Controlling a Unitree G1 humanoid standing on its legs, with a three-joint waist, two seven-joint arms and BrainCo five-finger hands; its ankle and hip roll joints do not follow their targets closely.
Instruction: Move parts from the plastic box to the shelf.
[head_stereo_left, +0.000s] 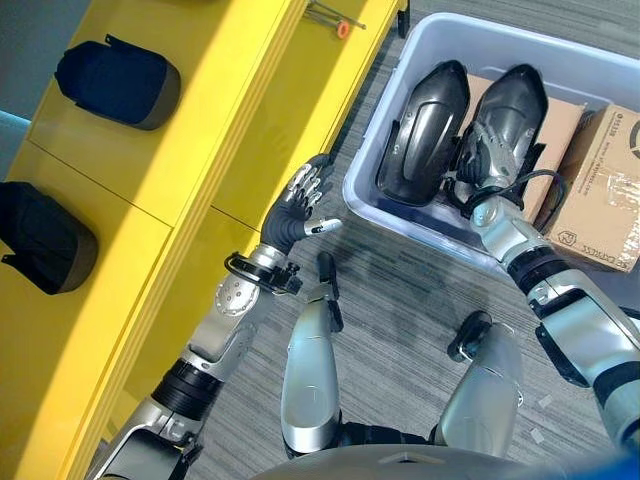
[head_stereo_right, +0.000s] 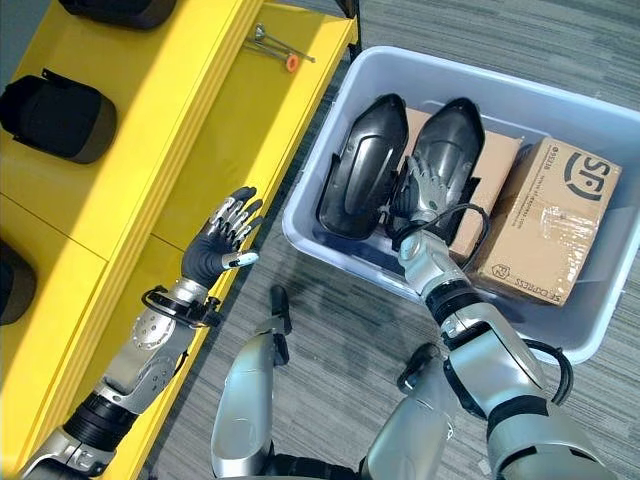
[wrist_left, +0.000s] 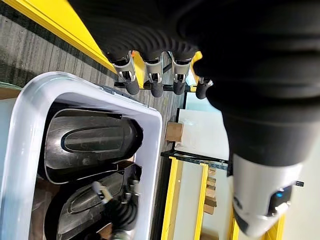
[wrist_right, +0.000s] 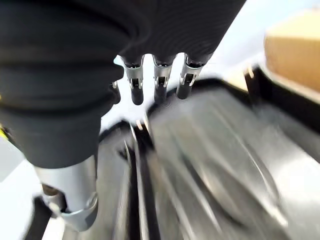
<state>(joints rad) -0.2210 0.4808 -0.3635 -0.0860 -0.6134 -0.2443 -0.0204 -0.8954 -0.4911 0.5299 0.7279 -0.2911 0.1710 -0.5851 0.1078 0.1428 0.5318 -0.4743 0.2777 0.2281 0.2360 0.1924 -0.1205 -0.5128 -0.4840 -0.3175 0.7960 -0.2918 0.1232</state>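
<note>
The right hand (head_stereo_right: 428, 192) was down inside the plastic box (head_stereo_right: 330, 245), fingers spread out fairly straight and moving just over the right-hand one of two black moulded parts (head_stereo_right: 452, 140); it wasn't wrapped around it or gripping anything as far as I could see. The other black part (head_stereo_right: 362, 168) lay just beside it, the two side by side. A cardboard box (head_stereo_right: 545, 220) sat in the same tub, off to the right of the parts. The left hand (head_stereo_left: 300, 205) was open too, fingers splayed, holding nothing, hanging between the tub and the yellow shelf (head_stereo_left: 150, 150). Three more dark parts (head_stereo_left: 115, 82) were already sitting on that shelf, well apart from each other.
</note>
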